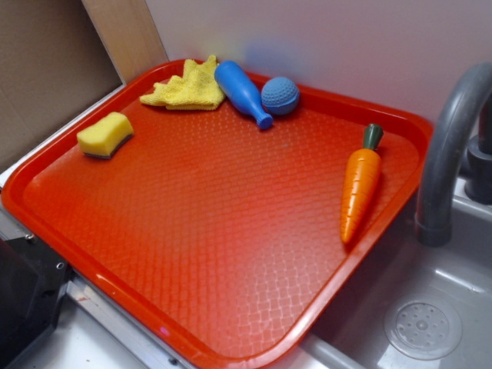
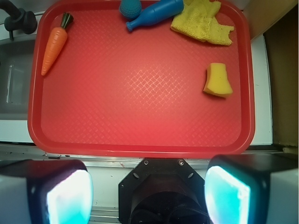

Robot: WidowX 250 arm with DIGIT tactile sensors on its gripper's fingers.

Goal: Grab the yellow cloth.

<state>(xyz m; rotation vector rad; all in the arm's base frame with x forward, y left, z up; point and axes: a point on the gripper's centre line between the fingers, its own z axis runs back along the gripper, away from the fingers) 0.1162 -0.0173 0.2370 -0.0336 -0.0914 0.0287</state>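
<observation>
My jaws stand spread wide with nothing between them; only the wrist view shows them, their two pads (image 2: 65, 198) glowing at its bottom edge, hanging off the near rim of the red tray (image 2: 140, 149). The yellow cloth (image 2: 202, 22) lies well apart from them, at the tray's far edge toward the right, touching the blue bowling pin (image 2: 155, 13). Nearer lies the yellow sponge (image 2: 217, 80). Only the exterior view shows the grey faucet (image 1: 450, 146) whole and the sink drain (image 1: 423, 328), beside the carrot (image 1: 360, 183).
</observation>
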